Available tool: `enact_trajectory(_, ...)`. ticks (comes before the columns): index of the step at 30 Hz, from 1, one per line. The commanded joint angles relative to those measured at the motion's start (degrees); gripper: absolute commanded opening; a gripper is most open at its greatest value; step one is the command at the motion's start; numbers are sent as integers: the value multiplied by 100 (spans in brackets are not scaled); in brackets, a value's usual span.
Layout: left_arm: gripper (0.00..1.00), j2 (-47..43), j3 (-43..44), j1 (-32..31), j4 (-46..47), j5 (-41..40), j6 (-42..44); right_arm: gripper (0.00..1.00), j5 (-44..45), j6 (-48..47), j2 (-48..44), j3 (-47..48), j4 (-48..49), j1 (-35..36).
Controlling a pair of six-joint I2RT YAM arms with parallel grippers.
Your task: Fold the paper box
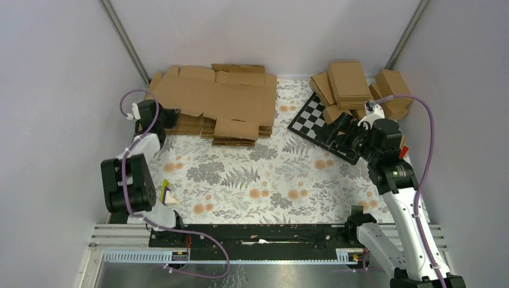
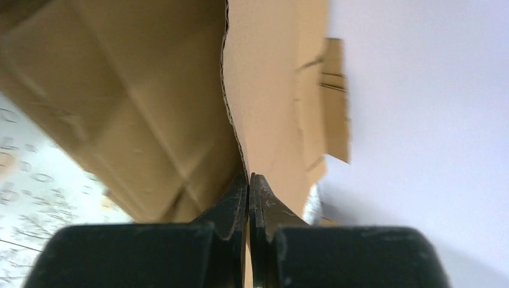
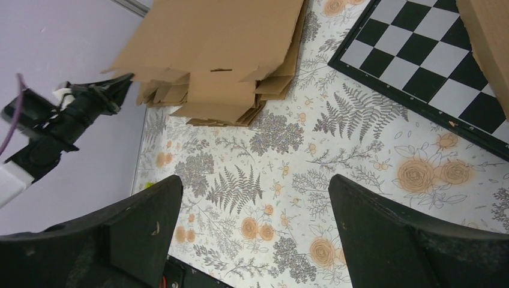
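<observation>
Left hand (image 2: 249, 183): closed on the paper box (image 1: 213, 99), the two jaws pinching the sheet's corrugated edge between them. The grip sits at the sheet's left end, at the far left corner of the bench (image 1: 258, 180). An edge pinch probably suits a thin flat sheet, since only the rim sticks out where the jaws can reach it. It should also let the top sheet come away from the stack of blanks (image 1: 191, 125) beneath it.

Paper box: plain brown corrugated cardboard, flat and unfolded, with cut flaps and tabs along its near edge. It lies on top of the stack at the far edge of the bench. From the left wrist view, the held end appears tilted up off the stack. No fold has been made yet, so the task is judged to be at its start.

Right hand (image 3: 255, 186): jaws spread wide, holding nothing. It hovers at the near edge of the checkerboard (image 1: 318, 123) on the right side of the bench, well apart from the sheet. It is likely waiting to help once the sheet reaches the middle of the bench.

Finished boxes (image 1: 348, 81): piled in the far right corner, out of the work area.
</observation>
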Motion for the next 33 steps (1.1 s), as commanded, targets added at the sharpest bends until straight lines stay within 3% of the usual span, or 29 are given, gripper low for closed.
enact_trajectory(1, 0, -1097, 164, -215, -100, 463, 41, 99, -182, 357, 177, 177, 214, 42)
enact_trajectory(8, 0, -2763, -673, -293, -1106, 939, 249, 99, -335, 929, 1017, -95, 324, 41)
enact_trajectory(13, 0, -3757, -1331, -373, -2063, 1418, 580, 92, -677, 1449, 1651, -1055, 1473, 116)
enact_trajectory(20, 0, -4818, -1382, -394, -3216, 1406, 1081, 92, 241, 1184, 2608, -1327, 1939, 748)
enact_trajectory(26, 0, -5266, -1326, -417, -3766, 1228, 1365, 91, 774, 1293, 2925, -1693, 2368, 1233)
enact_trajectory(33, 0, -5256, -1050, -419, -4038, 1089, 1748, 92, -226, 1787, 4225, -1585, 3716, 1298)
